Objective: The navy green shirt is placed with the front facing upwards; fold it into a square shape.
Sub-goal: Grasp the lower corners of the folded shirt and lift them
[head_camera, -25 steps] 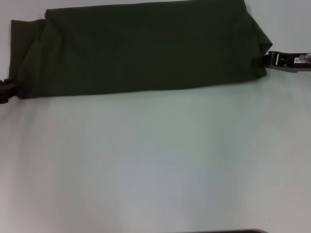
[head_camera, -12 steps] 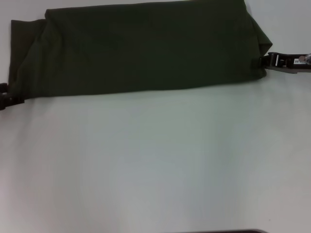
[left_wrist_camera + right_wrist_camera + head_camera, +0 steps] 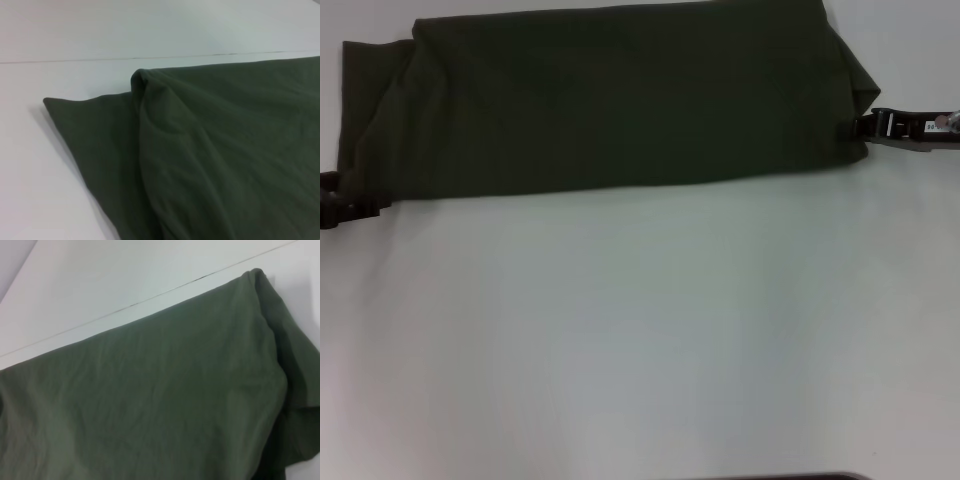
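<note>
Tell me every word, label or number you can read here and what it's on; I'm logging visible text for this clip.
None can be read.
Navy green shirt: only plain fabric shows in all three views, no print.
Right hand: a small white label on the arm just behind it, too blurred to read.
Left hand: no marking visible.

Bare white table — a plain lab-like test bench.
</note>
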Robot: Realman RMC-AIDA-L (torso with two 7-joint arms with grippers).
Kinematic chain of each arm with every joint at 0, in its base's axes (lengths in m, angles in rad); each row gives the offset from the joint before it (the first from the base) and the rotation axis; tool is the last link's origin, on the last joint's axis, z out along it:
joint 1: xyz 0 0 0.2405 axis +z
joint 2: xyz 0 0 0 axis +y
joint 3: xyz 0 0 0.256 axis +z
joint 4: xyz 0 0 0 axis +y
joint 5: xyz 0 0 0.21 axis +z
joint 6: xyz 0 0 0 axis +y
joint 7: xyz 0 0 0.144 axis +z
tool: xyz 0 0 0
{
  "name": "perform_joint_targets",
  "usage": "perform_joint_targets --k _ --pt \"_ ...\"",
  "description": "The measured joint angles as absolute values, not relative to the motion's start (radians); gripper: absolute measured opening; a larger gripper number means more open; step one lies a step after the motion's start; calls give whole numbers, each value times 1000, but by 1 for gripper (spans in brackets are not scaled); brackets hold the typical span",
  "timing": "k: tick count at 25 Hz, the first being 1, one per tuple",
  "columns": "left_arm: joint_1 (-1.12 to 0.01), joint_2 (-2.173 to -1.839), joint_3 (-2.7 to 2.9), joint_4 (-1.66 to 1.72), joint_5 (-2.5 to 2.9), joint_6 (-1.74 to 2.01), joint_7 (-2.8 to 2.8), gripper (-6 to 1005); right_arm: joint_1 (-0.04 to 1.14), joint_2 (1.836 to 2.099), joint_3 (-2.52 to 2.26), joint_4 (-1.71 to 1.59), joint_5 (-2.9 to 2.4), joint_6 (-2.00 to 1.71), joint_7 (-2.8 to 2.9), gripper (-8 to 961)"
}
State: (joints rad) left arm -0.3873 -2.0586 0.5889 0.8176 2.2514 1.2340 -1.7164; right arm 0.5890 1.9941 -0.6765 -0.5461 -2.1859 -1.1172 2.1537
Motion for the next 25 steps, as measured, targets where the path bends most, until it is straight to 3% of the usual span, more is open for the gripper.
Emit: perform_joint_targets --k 9,15,18,25 --pt "-388 -2066 596 828 2253 1206 -1714 856 593 1993 -677 -548 -2186 -1117 2154 12" --pt "-396 -2071 600 831 2303 1137 -1762 684 595 1992 -677 -552 -2186 -1117 2154 12" --pt "-404 -2079 600 833 2340 1127 -1774 515 595 1992 -676 -552 -2186 -1116 2154 12" --pt "-408 -2090 598 851 2349 1139 -1772 378 595 1992 -675 -552 -2186 -1117 2155 12"
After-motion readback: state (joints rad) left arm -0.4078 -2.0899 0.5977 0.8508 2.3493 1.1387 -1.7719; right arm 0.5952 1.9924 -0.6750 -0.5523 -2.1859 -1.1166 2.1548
